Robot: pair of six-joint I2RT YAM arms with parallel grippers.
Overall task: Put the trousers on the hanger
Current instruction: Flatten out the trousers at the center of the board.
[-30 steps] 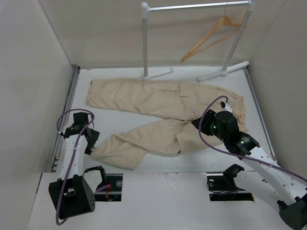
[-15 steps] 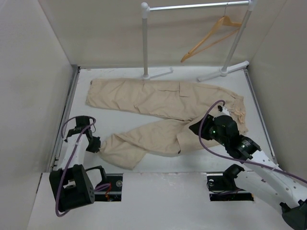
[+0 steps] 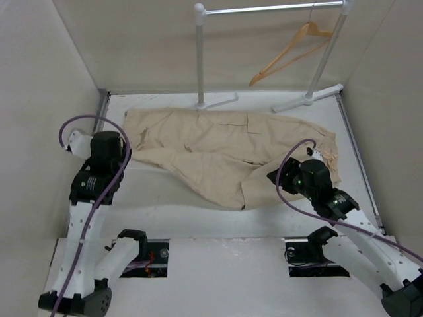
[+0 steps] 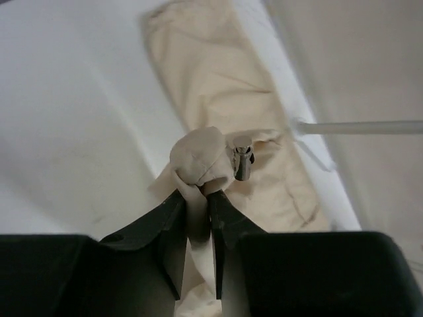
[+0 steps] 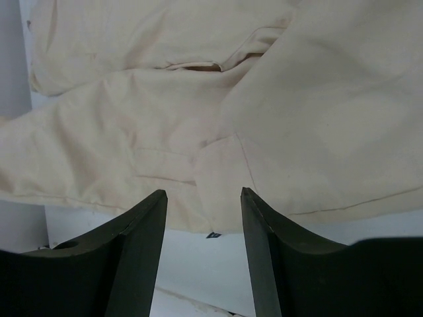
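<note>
The beige trousers (image 3: 225,148) lie spread across the table, with one leg pulled up and folded toward the other. My left gripper (image 4: 197,193) is shut on the end of that leg (image 4: 198,158) and holds it raised at the left (image 3: 135,142). My right gripper (image 5: 203,193) is open and empty, just above the trousers' near edge (image 5: 218,165) by the waist end; it sits at the right in the top view (image 3: 281,175). The wooden hanger (image 3: 291,49) hangs by its hook from the white rack's bar at the back right.
The white rack (image 3: 199,53) stands at the back with its feet (image 3: 307,98) on the table behind the trousers. Walls close in on the left, right and back. The rack's foot also shows in the left wrist view (image 4: 357,127).
My left gripper has taken hold of the near trouser leg's end and lifted it up and back, folding that leg toward the far one. My right gripper shifted slightly.
</note>
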